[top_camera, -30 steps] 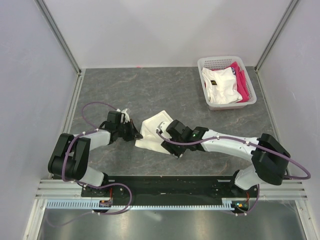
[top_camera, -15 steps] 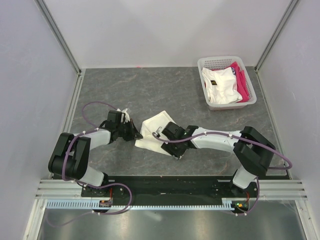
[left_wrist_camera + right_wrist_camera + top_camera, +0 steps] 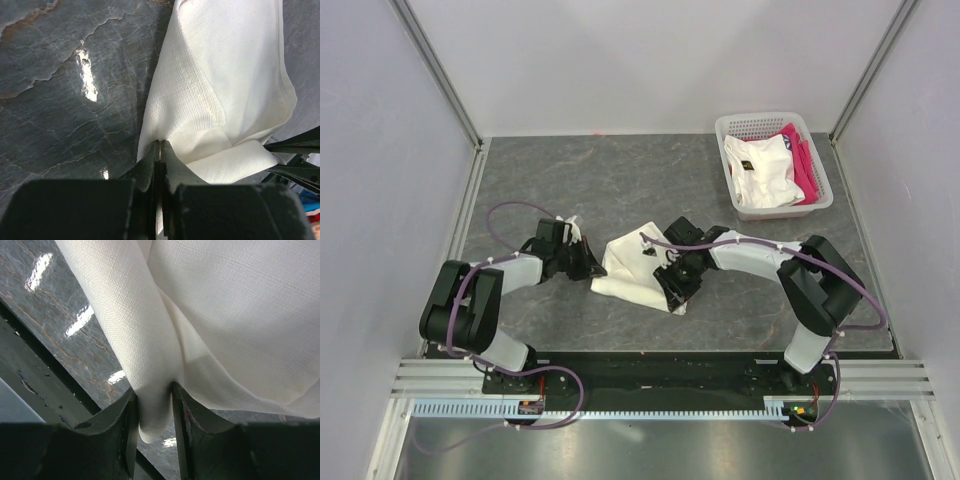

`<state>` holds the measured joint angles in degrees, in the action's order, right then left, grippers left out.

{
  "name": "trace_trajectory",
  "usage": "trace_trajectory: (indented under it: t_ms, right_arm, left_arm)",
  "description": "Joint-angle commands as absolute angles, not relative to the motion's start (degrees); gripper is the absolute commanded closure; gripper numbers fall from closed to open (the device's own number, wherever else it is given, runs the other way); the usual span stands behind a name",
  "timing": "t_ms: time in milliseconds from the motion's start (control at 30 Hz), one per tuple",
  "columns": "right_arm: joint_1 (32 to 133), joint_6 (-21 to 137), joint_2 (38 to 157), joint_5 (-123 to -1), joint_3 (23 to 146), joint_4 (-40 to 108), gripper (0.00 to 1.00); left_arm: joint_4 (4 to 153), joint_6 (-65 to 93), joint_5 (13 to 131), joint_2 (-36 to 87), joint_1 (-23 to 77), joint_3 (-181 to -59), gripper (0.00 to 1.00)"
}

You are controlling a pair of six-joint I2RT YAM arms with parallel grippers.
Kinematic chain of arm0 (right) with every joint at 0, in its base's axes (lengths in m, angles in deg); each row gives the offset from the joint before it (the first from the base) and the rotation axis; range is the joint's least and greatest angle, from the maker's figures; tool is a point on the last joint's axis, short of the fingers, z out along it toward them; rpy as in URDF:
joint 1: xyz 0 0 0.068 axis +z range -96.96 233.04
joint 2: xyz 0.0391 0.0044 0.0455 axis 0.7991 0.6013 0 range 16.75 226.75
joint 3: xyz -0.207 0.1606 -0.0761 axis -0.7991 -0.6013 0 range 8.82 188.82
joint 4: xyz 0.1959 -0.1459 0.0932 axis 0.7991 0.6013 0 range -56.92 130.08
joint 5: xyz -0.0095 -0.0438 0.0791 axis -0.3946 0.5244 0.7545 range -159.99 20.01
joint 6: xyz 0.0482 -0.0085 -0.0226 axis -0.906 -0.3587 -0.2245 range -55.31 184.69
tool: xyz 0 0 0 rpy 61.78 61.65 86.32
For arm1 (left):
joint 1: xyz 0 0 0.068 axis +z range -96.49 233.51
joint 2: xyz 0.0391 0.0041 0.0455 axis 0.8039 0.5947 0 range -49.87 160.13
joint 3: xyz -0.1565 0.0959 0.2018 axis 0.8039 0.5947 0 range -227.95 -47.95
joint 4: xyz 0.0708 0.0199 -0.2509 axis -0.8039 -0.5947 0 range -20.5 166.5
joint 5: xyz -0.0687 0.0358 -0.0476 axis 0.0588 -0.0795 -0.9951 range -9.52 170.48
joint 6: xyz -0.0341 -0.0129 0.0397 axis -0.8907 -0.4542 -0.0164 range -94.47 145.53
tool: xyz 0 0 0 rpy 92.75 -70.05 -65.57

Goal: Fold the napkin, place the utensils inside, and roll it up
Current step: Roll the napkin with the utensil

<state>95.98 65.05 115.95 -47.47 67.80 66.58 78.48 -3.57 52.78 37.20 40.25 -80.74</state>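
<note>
Sagging in a loose, partly folded bundle, the napkin is resting mid-desk, toward the front edge. The left jaws are pinching its left edge w/ almost no gap betw. them, the cloth fanning away in the left wrist view. The right jaws are clamping a thick rolled fold on the napkin's right side, parted only by that fold. The left arm and right arm are reaching in from opp. sides. At the far right corner, a white basket is holding a white garment and a pink cloth, well apart from the napkin.
</note>
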Motion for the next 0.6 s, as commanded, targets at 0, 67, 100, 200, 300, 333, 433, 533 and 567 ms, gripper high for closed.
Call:
trace_trajectory:
  t_ms: [0,67,100,200,300,333,433,533,567]
  right_arm:
    - [94.96,66.18,116.08,-47.04,70.51,67.88,0.58]
    - [94.79,66.18,114.32,-48.28,71.92,69.46,0.46]
    - [94.79,66.01,112.05,-49.07,73.66,69.9,0.44]
    - [95.4,65.74,107.04,-53.36,76.83,70.96,0.37]
    - [100.13,66.53,103.43,-62.15,77.72,69.56,0.34]
    - [103.72,66.97,102.98,-66.87,77.64,67.99,0.33]
    - [110.42,66.97,102.88,-74.44,76.15,62.8,0.33]
    - [115.34,67.06,104.99,-79.81,74.83,57.44,0.33]
    - [116.31,67.84,106.82,-80.36,74.56,56.3,0.34]
  left_arm:
    - [76.86,-0.93,52.79,38.9,39.97,-81.87,0.98]
    - [76.86,-0.93,52.88,38.55,39.97,-81.79,0.98]
    - [76.86,-0.93,52.88,38.46,39.97,-81.79,0.98]
    - [76.86,-0.93,52.71,38.63,39.97,-81.87,0.98]
    - [76.86,-0.93,52.53,38.81,39.97,-81.96,0.98]
    - [76.86,-0.93,52.44,38.9,39.97,-81.96,0.98]
    - [76.86,-0.93,52.44,38.73,39.97,-81.96,0.98]
    - [76.86,-1.02,52.62,38.64,39.97,-82.05,0.98]
    - [76.86,-1.1,52.53,38.81,39.97,-82.14,0.98]
